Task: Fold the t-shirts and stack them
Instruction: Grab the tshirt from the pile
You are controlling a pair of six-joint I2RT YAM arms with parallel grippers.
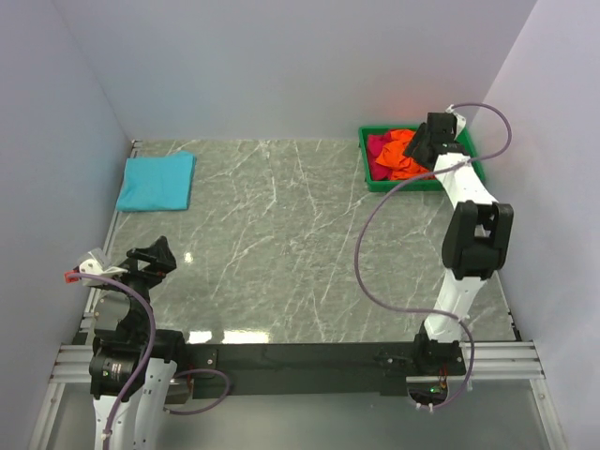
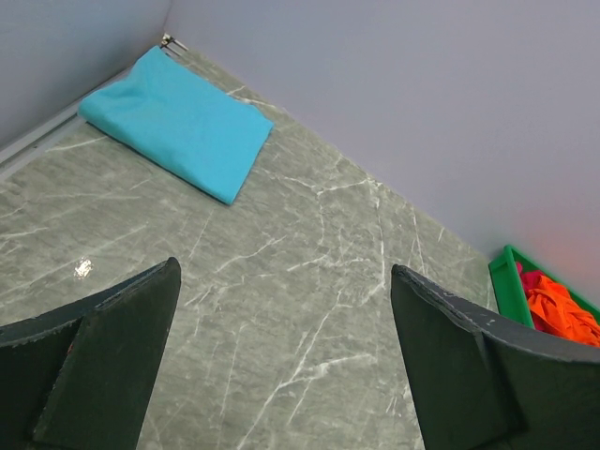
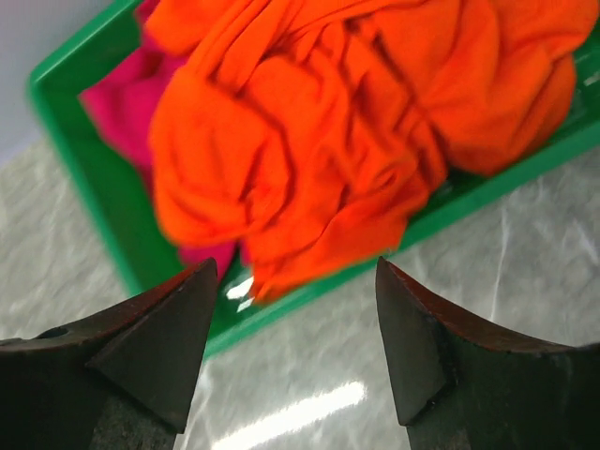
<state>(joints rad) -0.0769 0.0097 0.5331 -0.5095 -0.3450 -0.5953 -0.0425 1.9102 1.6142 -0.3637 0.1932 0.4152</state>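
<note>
Turquoise cloth marks the far-left corner of the grey marbled table (image 1: pixel 281 253): the turquoise-blue t-shirt (image 1: pixel 157 182) lies there folded into a flat rectangle, close to the side wall and well apart from everything else. At the far-right corner sits the green plastic bin (image 1: pixel 419 185), with two crumpled shirts in it. The orange t-shirt (image 3: pixel 319 141) is heaped on top, one fold spilling to the bin's near rim, and the crimson-pink t-shirt (image 3: pixel 117 89) is bunched beneath and beside it, towards the bin's left side. The right arm reaches out from its base at the near edge to this bin. In the wrist view the right pincer (image 3: pixel 295 272) is moving, mostly open but closing, over the bin's near rim and the strip of table just in front of it. Its two dark fingers (image 3: pixel 159 337) stand apart with nothing between them, and the orange cloth lies just beyond their tips; the slightly blurred picture does not show whether they touch it. The left arm is folded back by its own base at the near-left corner. The left pincer (image 2: pixel 284 277) is spread wide and released, gripping nothing — it hangs above bare table, looking out over the marble towards the turquoise shirt on one side and the bin on the other.
</note>
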